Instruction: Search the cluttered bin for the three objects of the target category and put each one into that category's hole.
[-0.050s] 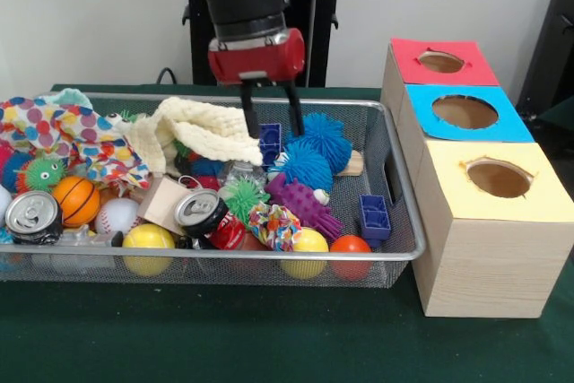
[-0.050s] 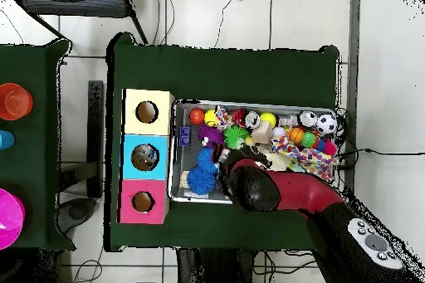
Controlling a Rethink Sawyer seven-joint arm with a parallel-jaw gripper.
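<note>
My gripper [image 1: 273,130] hovers above the toys in the wire bin [image 1: 405,213] and stands open. A small blue block [image 1: 270,143] lies below its two black fingers. Two blue spiky balls [image 1: 325,136] [image 1: 308,166] lie just to the right of the fingers, and a second blue block [image 1: 374,216] leans at the bin's right end. To the right of the bin stand the red box [image 1: 408,53], blue box [image 1: 421,100] and yellow box [image 1: 448,186], each with a round hole on top. In the overhead view the arm [image 2: 249,182] hides the gripper.
A cream knitted cloth [image 1: 202,127] lies near the fingers. A polka-dot cloth [image 1: 63,127], two cans [image 1: 32,215] [image 1: 202,213], a purple spiky toy [image 1: 302,202], a green spiky ball [image 1: 243,195] and several balls fill the rest of the bin.
</note>
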